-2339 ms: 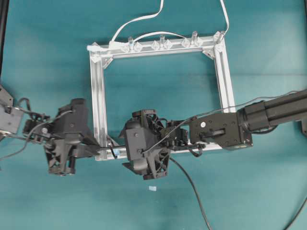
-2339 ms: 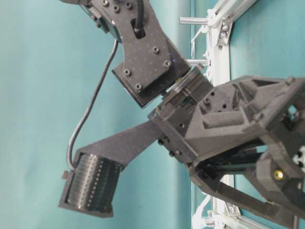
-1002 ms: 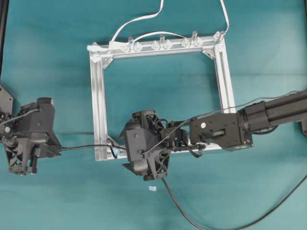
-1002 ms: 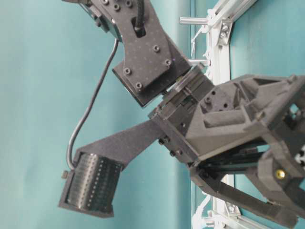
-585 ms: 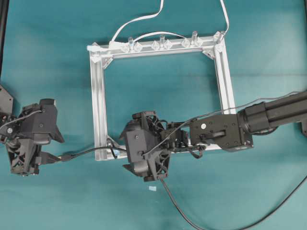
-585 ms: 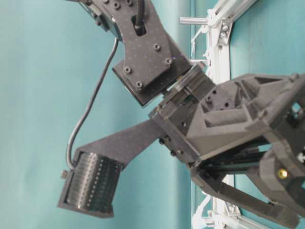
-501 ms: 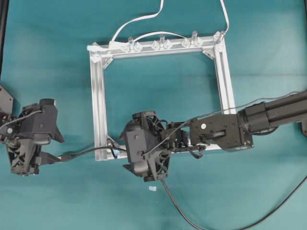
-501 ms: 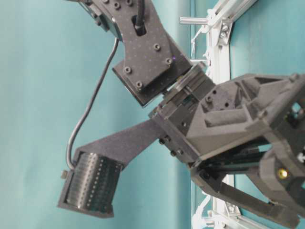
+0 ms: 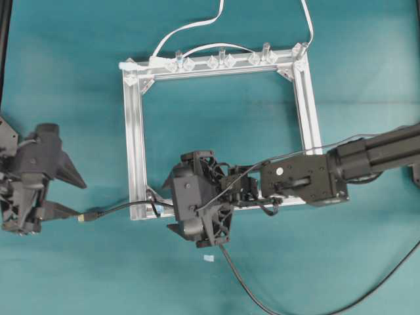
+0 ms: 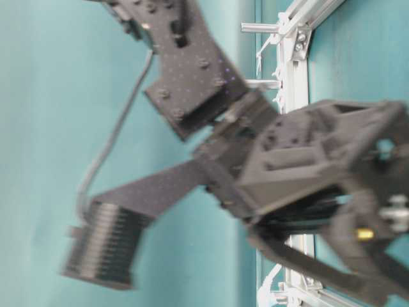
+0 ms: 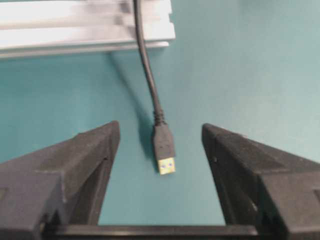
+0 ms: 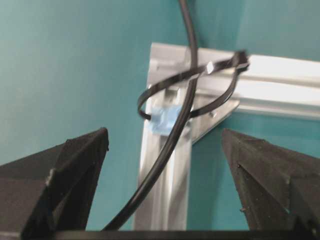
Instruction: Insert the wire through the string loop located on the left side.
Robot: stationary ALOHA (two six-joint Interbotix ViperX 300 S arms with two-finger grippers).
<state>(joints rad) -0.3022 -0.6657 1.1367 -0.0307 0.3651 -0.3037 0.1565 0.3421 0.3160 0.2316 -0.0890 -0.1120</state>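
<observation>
Left gripper (image 11: 161, 150) stands wide open with nothing between its fingers (image 11: 75, 165); the plug end of the wire (image 11: 164, 150) lies flat on the teal table (image 11: 260, 65) in the gap, touching neither finger. From the plug the wire runs back over the aluminium frame (image 11: 75, 25). Seen from overhead, the left gripper (image 9: 72, 197) sits at the far left, well apart from the frame's lower-left corner, with the plug just off its fingertips.

Right gripper (image 12: 165, 165) is likewise fully open and holds nothing. Its wrist view shows the wire passing through the string loop (image 12: 165, 85), a thin dark loop at the corner bracket, beside a small blue tag (image 12: 162, 119). Overhead, that gripper (image 9: 172, 209) hovers just right of the same corner. White cables (image 9: 190, 29) lead off the frame's top rail.
</observation>
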